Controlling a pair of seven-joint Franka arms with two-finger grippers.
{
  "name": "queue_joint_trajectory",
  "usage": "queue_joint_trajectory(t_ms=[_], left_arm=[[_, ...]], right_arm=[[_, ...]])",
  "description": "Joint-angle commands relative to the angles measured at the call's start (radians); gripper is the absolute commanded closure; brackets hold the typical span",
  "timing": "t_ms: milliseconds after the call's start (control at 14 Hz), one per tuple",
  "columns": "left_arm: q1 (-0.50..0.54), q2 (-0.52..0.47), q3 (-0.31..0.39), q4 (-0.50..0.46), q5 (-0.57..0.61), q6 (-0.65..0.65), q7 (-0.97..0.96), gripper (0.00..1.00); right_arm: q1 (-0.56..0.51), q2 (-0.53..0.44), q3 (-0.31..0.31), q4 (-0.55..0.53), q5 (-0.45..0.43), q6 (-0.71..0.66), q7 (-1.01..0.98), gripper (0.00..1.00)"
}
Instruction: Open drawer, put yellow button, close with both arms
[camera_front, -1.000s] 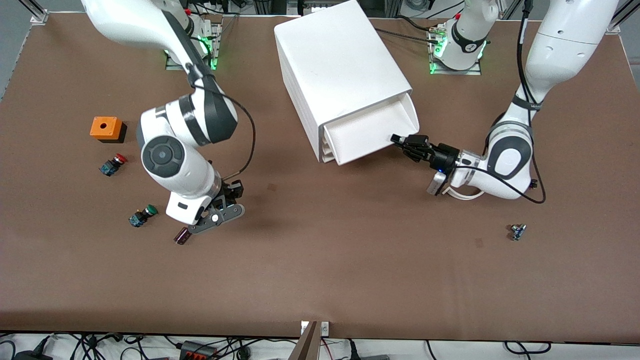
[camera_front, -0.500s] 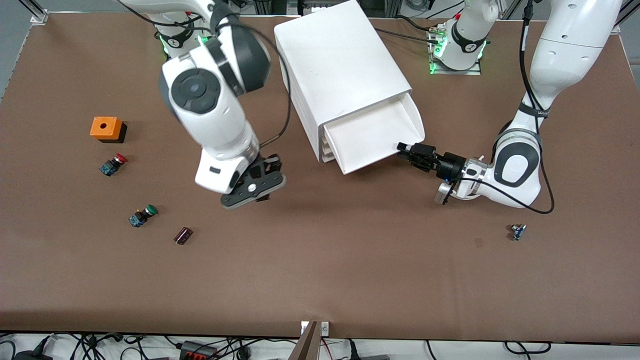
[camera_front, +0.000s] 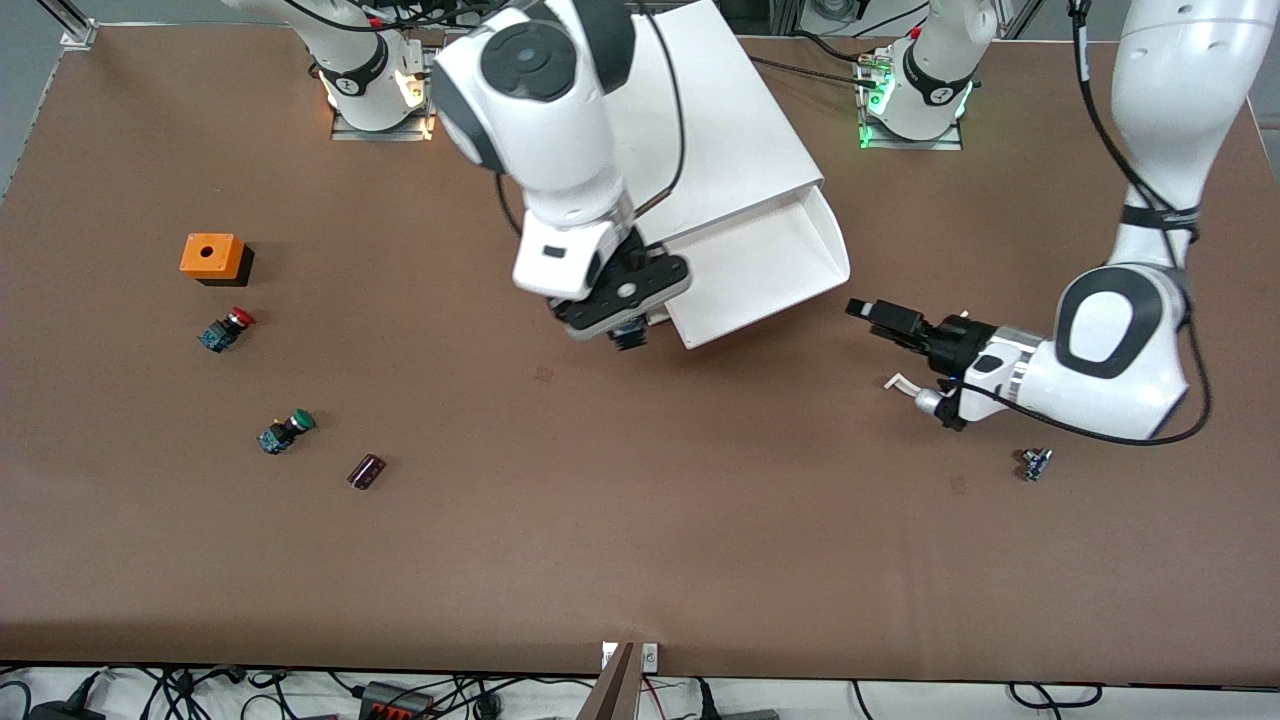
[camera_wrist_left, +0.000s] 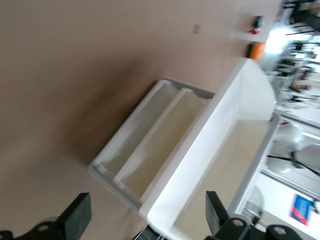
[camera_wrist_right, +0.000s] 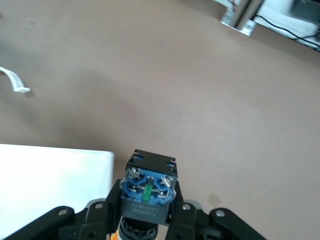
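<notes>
Drawer (camera_front: 760, 270): uppermost of the stack in the white cabinet (camera_front: 700, 130), pulled out toward the front camera; interior bare where visible; its front lip shows in the left wrist view (camera_wrist_left: 200, 165)

Right gripper (camera_front: 625, 315): raised over the corner of the open drawer nearest the right arm's end of the table, at the edge between drawer and tabletop. Fingers pressed in on the yellow button (camera_wrist_right: 147, 192), held between them with its blue base and metal terminals facing the wrist camera; a sliver of orange cap shows low beside the black neck. In the front view the button is only a dark shape under the gripper

Left gripper (camera_front: 868, 312): over the table just beside the drawer's front corner at the left arm's end, apart from it. Fingers (camera_wrist_left: 75, 217) spread wide, nothing between them, pointing at the drawer front

Table (camera_front: 640, 520), brown, also carrying:
- orange box (camera_front: 212, 256), toward the right arm's end
- red-capped button (camera_front: 226, 328), nearer the front camera than the box
- green-capped button (camera_front: 285, 431), nearer again
- small dark cylinder (camera_front: 366, 471), beside the green-capped button
- small blue part (camera_front: 1035, 463), toward the left arm's end, under the left arm's wrist
</notes>
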Motion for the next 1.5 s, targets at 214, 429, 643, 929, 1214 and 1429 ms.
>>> queue_joint_trajectory(t_ms=[214,429,643,929,1214,1429], left_arm=[[-0.031,-0.079,-0.023,0.127,0.452,-0.08,-0.27,0.0],[-0.069,-0.123,-0.026,0.135,0.647,-0.08,-0.306,0.0],[-0.115,-0.11,-0.023,0.243,0.791,-0.079,-0.294,0.0],[-0.102,-0.105,-0.019,0.276,0.79,-0.068,-0.304,0.0],[-0.101,-0.105,-0.02,0.274,0.785,-0.065,-0.309,0.0],[-0.111,-0.105,-0.02,0.274,0.787,-0.067,-0.346,0.0]], right_arm=[[0.089,0.052,-0.005,0.038,0.008,0.08,0.096,1.0],[0.12,0.089,-0.005,0.037,0.007,0.087,0.114,1.0],[0.152,0.118,-0.01,0.038,0.005,0.136,0.172,1.0],[0.168,0.145,-0.01,0.037,0.004,0.144,0.184,1.0],[0.181,0.167,-0.008,0.037,0.004,0.146,0.2,1.0],[0.189,0.179,-0.008,0.037,0.004,0.146,0.198,1.0]])
